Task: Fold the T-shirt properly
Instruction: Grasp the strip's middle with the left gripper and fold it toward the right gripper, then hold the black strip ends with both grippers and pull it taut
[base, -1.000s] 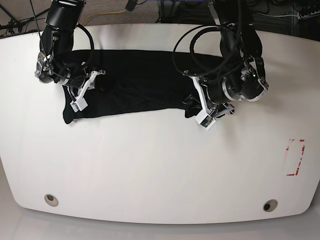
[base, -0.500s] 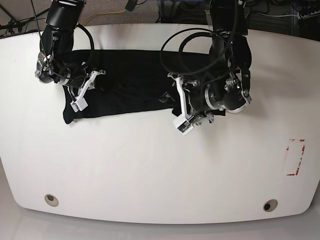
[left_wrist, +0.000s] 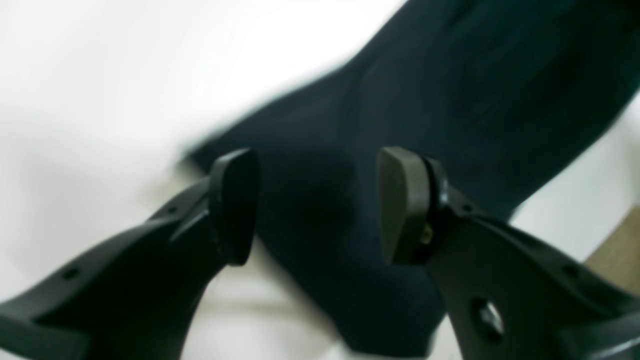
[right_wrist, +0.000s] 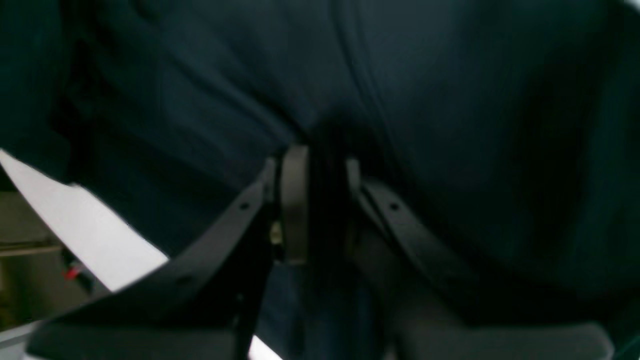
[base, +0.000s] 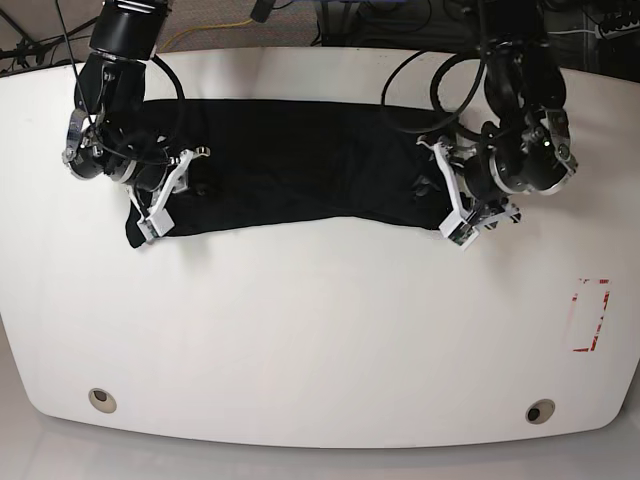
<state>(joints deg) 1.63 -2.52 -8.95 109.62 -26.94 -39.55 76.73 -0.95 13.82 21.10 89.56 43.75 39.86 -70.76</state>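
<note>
The black T-shirt (base: 280, 165) lies stretched as a long band across the back of the white table (base: 320, 330). My left gripper (base: 458, 225) is at the shirt's right end. In the left wrist view this gripper (left_wrist: 317, 205) is open, its pads (left_wrist: 235, 205) wide apart above the black fabric (left_wrist: 450, 100), which is blurred. My right gripper (base: 155, 215) is at the shirt's left end. In the right wrist view it (right_wrist: 320, 200) is shut, with a fold of the shirt (right_wrist: 450, 125) pinched between its jaws.
A red marked rectangle (base: 590, 315) is on the table at the right. Two round fittings (base: 100, 398) (base: 540, 410) sit near the front edge. Cables and both arms' bodies hang over the table's back edge.
My left arm moved a little to the right, and the shirt's right end now reaches farther right. My right gripper shifted slightly down-left, still holding the shirt.
</note>
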